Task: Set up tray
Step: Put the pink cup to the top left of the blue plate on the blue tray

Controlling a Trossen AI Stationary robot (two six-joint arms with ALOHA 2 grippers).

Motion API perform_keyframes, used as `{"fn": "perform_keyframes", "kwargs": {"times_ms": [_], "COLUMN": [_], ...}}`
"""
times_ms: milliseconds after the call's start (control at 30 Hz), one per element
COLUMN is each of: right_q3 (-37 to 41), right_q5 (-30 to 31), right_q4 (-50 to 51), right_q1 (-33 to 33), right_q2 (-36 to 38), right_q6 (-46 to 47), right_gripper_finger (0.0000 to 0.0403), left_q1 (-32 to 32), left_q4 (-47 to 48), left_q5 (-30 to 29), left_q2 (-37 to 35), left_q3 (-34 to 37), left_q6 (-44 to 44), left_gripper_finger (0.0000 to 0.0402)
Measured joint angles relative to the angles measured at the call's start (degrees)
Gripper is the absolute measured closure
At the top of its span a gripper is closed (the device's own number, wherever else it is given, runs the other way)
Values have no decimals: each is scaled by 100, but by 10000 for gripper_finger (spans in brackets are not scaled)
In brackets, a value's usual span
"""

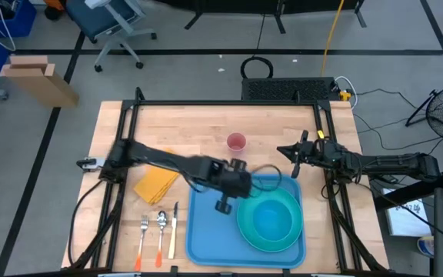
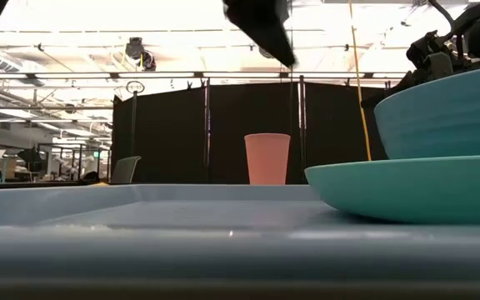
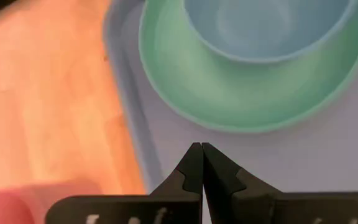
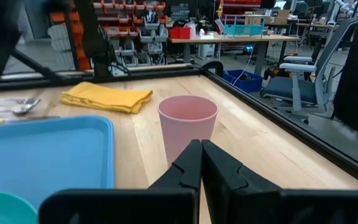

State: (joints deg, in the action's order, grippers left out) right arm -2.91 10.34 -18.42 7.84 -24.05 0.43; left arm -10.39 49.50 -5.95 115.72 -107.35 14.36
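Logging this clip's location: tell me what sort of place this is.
Probably a robotics lab or workshop, not a dining room. The wooden table sits in a black metal frame, workbenches with red parts bins stand behind, and office chairs and cables surround it.

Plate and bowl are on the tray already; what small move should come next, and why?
Probably the left pincer, shut and empty over the tray, should swing back left toward the yellow napkin and the fork, spoon and knife, which lie on the table just beyond the tray's rim. The pink cup also stands off the tray. The right pincer waits shut beside the cup.
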Motion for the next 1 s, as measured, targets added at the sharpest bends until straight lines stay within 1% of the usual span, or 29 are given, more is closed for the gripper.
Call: {"fn": "perform_keyframes", "kwargs": {"times_ms": [67, 133, 200, 333, 433, 500, 600, 700, 833, 900, 967, 1000], "right_q3": [0, 0, 1, 1, 0, 0, 1, 0, 0, 0, 0, 0], "right_q5": [-3, -3, -5, -8, -9, -9, -10, -20, -35, -63, -146, -158], "right_q4": [57, 84, 89, 55, -32, -59, -59, -59, -59, -59, -60, -61], "right_q1": [0, 0, 0, 0, 0, 0, 0, 0, 0, 0, 0, 0], "right_q2": [0, 0, 0, 0, 0, 0, 0, 0, 0, 0, 0, 0], "right_q6": [-25, -27, -49, -113, -113, -73, 22, 30, 21, 21, 9, 2], "right_gripper_finger": [403, 403, 403, 403, 403, 403, 403, 403, 403, 403, 403, 403], "left_q1": [199, 435, 668, 1092, 1283, 1362, 1578, 1939, 2411, 2428, 2273, 2162], "left_q4": [-248, -720, -1570, -3672, -5218, -5929, -6820, -6973, -6253, -5826, -5636, -5604], "left_q5": [146, 303, 668, 1468, 1728, 1812, 1831, 1817, 1828, 1822, 1828, 1743], "left_q2": [-599, -1292, -2040, -3278, -3939, -4264, -4630, -5086, -6085, -6712, -7280, -7560], "left_q3": [561, 1396, 2448, 4629, 5998, 6783, 7652, 8120, 8294, 8356, 8507, 8606], "left_q6": [40, 12, -87, -600, -741, -631, -655, -738, -807, -810, -807, -792], "left_gripper_finger": [401, 401, 401, 401, 401, 401, 401, 401, 401, 401, 401, 401]}}
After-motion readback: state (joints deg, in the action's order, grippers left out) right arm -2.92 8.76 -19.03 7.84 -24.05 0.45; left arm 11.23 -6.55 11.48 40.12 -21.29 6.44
